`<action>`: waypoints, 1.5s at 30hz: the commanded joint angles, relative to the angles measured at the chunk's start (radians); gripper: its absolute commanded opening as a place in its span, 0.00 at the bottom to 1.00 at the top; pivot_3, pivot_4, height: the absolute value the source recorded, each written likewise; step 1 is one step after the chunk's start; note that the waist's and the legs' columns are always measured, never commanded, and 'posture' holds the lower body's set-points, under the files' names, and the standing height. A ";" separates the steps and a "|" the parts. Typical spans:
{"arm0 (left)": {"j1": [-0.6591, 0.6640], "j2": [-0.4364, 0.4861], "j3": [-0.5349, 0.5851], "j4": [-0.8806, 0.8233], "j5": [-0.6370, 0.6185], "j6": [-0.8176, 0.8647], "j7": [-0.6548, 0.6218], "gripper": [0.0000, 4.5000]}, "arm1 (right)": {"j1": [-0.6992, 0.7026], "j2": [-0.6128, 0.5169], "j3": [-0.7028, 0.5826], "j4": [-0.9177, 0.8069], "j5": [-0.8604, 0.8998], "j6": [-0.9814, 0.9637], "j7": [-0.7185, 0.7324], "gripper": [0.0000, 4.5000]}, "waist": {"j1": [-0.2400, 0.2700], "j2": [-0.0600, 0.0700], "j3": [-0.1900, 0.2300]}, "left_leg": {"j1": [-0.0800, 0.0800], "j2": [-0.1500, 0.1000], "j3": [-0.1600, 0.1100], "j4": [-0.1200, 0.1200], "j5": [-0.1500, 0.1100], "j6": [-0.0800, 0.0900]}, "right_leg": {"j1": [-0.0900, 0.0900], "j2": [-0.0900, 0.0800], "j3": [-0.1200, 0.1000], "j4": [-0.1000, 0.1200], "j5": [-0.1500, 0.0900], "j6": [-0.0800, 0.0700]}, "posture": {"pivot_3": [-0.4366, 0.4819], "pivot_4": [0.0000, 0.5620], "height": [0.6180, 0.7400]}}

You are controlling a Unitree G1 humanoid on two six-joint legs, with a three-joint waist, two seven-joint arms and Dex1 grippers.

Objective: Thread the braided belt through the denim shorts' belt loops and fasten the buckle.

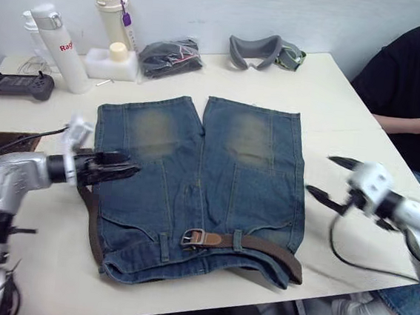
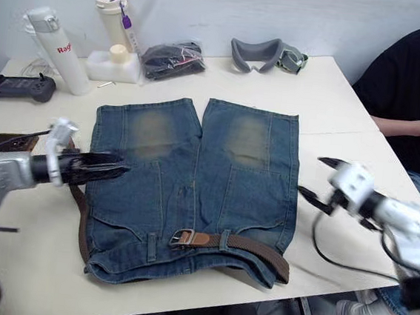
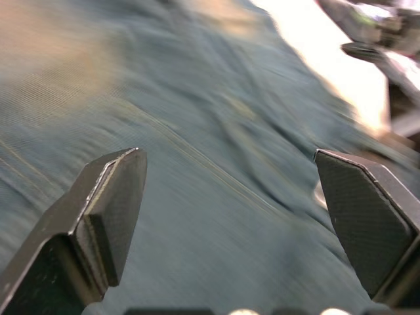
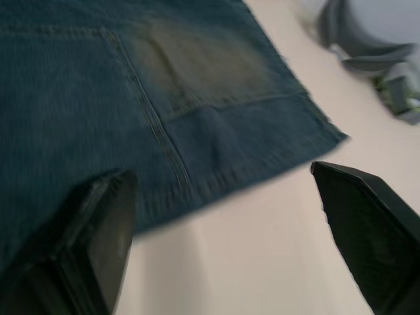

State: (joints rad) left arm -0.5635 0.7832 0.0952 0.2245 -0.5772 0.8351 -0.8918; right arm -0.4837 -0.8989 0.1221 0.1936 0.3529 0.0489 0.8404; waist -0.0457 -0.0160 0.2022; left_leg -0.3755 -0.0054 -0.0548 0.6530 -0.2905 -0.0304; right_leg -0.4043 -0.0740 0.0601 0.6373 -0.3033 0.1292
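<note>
The denim shorts (image 1: 193,178) lie flat on the table, waistband toward the front edge. The braided belt (image 1: 268,251) runs along the waistband under the belt loops (image 1: 237,240). Its buckle (image 1: 192,238) rests near the waist's middle. Another stretch of the belt (image 1: 93,224) curves around the shorts' left edge. My left gripper (image 1: 130,170) hovers open over the shorts' left side, with blue denim between and beyond its fingers (image 3: 118,203). My right gripper (image 1: 319,174) stands open above the bare table just right of the shorts; the hem of a shorts leg (image 4: 216,125) lies beyond it.
At the back stand a white flask (image 1: 61,46), a lidded bottle (image 1: 113,14), a white box (image 1: 111,64), a black bundled cloth (image 1: 171,55) and a grey headset (image 1: 265,52). A black controller (image 1: 16,83) lies far left. A person in black (image 1: 417,95) sits at the right.
</note>
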 commanded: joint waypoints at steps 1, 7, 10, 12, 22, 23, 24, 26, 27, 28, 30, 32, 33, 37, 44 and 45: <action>-0.027 -0.041 -0.055 0.016 0.107 -0.026 0.103 0.99 | -0.094 0.037 0.038 -0.028 -0.036 0.271 -0.016 1.00 | 0.013 0.000 0.000 | -0.002 0.000 0.001 0.000 0.001 -0.001 | -0.004 0.000 0.000 0.000 0.000 0.000 | 0.48 0.27 1.00; -0.047 -0.058 -0.168 0.021 0.249 -0.024 0.169 0.99 | -0.211 0.111 0.127 0.046 -0.058 0.577 0.077 1.00 | 0.028 0.000 0.000 | -0.014 -0.005 0.007 0.001 0.003 -0.004 | -0.014 -0.001 -0.001 0.000 0.000 -0.001 | 0.48 0.27 1.00; -0.034 -0.040 -0.194 0.027 0.278 -0.033 0.145 0.99 | -0.230 0.129 0.155 0.083 -0.051 0.701 0.125 1.00 | 0.025 0.000 -0.001 | -0.013 -0.009 0.009 0.001 0.003 0.001 | -0.013 -0.005 -0.001 0.001 0.001 0.001 | 0.48 0.27 1.00; -0.009 -0.026 -0.215 0.004 0.285 -0.032 0.113 0.99 | -0.218 0.131 0.193 0.117 -0.100 0.687 0.135 1.00 | 0.019 -0.003 -0.003 | -0.008 -0.009 0.008 0.001 0.003 0.001 | -0.008 -0.004 -0.002 0.000 0.002 0.001 | 0.48 0.27 1.00; 0.079 -0.028 -0.183 -0.146 0.261 0.004 0.081 0.11 | -0.107 0.200 0.124 0.005 -0.094 0.739 0.127 0.07 | 0.017 -0.011 -0.022 | 0.007 -0.003 0.002 -0.006 -0.002 0.003 | 0.010 -0.003 -0.004 -0.010 0.000 -0.001 | 0.48 0.27 1.00; 0.089 -0.028 -0.166 -0.164 0.244 0.019 0.074 0.05 | -0.097 0.193 0.113 -0.025 -0.093 0.720 0.136 0.02 | 0.016 -0.011 -0.022 | 0.008 -0.002 0.002 -0.005 -0.002 0.003 | 0.010 -0.003 -0.003 -0.011 0.000 -0.001 | 0.48 0.27 1.00; 0.095 -0.029 -0.150 -0.179 0.227 0.032 0.068 0.01 | -0.091 0.188 0.103 -0.048 -0.092 0.700 0.146 0.00 | 0.016 -0.011 -0.022 | 0.008 -0.002 0.002 -0.005 -0.003 0.003 | 0.010 -0.003 -0.003 -0.011 0.000 0.000 | 0.48 0.27 1.00; 0.082 -0.057 -0.087 -0.200 0.168 0.080 0.071 0.01 | -0.112 0.182 0.065 -0.071 -0.090 0.669 0.148 0.00 | 0.016 -0.010 -0.021 | 0.007 -0.001 0.002 -0.006 -0.003 0.003 | 0.010 -0.003 -0.003 -0.011 0.000 0.000 | 0.48 0.27 1.00; 0.066 -0.073 -0.061 -0.196 0.153 0.088 0.083 0.01 | -0.136 0.184 0.046 -0.058 -0.099 0.633 0.140 0.00 | 0.016 -0.009 -0.020 | 0.007 -0.001 0.002 -0.005 -0.003 0.003 | 0.009 -0.002 -0.003 -0.011 0.000 0.000 | 0.48 0.27 1.00; 0.046 -0.092 -0.040 -0.182 0.148 0.085 0.101 0.01 | -0.168 0.191 0.031 -0.030 -0.115 0.600 0.121 0.00 | 0.017 -0.008 -0.019 | 0.006 -0.001 0.002 -0.005 -0.003 0.003 | 0.009 -0.002 -0.003 -0.010 0.000 0.000 | 0.48 0.27 1.00; -0.003 -0.139 -0.009 -0.137 0.151 0.074 0.144 0.01 | -0.247 0.211 0.018 0.061 -0.161 0.513 0.068 0.00 | 0.018 -0.006 -0.017 | 0.005 -0.001 0.002 -0.005 -0.003 0.002 | 0.008 -0.002 -0.003 -0.010 0.001 0.001 | 0.48 0.27 1.00; -0.047 -0.174 -0.011 -0.086 0.178 0.035 0.180 0.01 | -0.322 0.238 0.015 0.169 -0.202 0.436 0.018 0.00 | 0.018 -0.005 -0.016 | 0.004 -0.005 0.002 -0.004 -0.002 0.002 | 0.007 -0.003 -0.003 -0.010 0.002 0.002 | 0.48 0.27 1.00; -0.076 -0.196 -0.013 -0.050 0.190 0.013 0.199 0.01 | -0.363 0.253 0.019 0.236 -0.226 0.389 -0.009 0.00 | 0.017 -0.005 -0.016 | 0.004 -0.007 0.002 -0.005 -0.002 0.002 | 0.006 -0.003 -0.003 -0.010 0.002 0.002 | 0.48 0.27 1.00; -0.227 -0.284 -0.032 0.181 0.265 -0.146 0.276 0.01 | -0.550 0.334 0.042 0.559 -0.315 0.201 -0.116 0.00 | 0.017 -0.005 -0.016 | 0.001 -0.008 0.005 -0.005 -0.001 0.001 | 0.002 -0.004 -0.003 -0.010 0.002 0.002 | 0.48 0.27 1.00; -0.467 -0.356 -0.052 0.598 0.372 -0.403 0.303 0.00 | -0.708 0.423 0.058 0.976 -0.434 0.014 -0.246 0.10 | 0.014 -0.005 -0.016 | -0.016 -0.008 0.011 -0.005 0.006 -0.006 | -0.015 -0.004 -0.004 -0.006 0.003 0.002 | 0.48 0.27 1.00; -0.476 -0.359 -0.059 0.624 0.382 -0.413 0.293 0.00 | -0.710 0.431 0.050 1.001 -0.434 -0.003 -0.241 0.20 | 0.013 -0.005 -0.016 | -0.018 -0.008 0.011 -0.006 0.006 -0.006 | -0.017 -0.004 -0.004 -0.006 0.003 0.002 | 0.48 0.27 1.00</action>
State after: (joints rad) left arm -1.0106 0.4263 0.0365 0.8081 -0.2197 0.4755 -0.5901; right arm -1.1723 -0.4654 0.1891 1.1477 -0.0625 0.0892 0.6157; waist -0.0324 -0.0212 0.1865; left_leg -0.3957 -0.0138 -0.0432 0.6473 -0.2847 -0.0357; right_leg -0.4244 -0.0787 0.0561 0.6322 -0.3004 0.1314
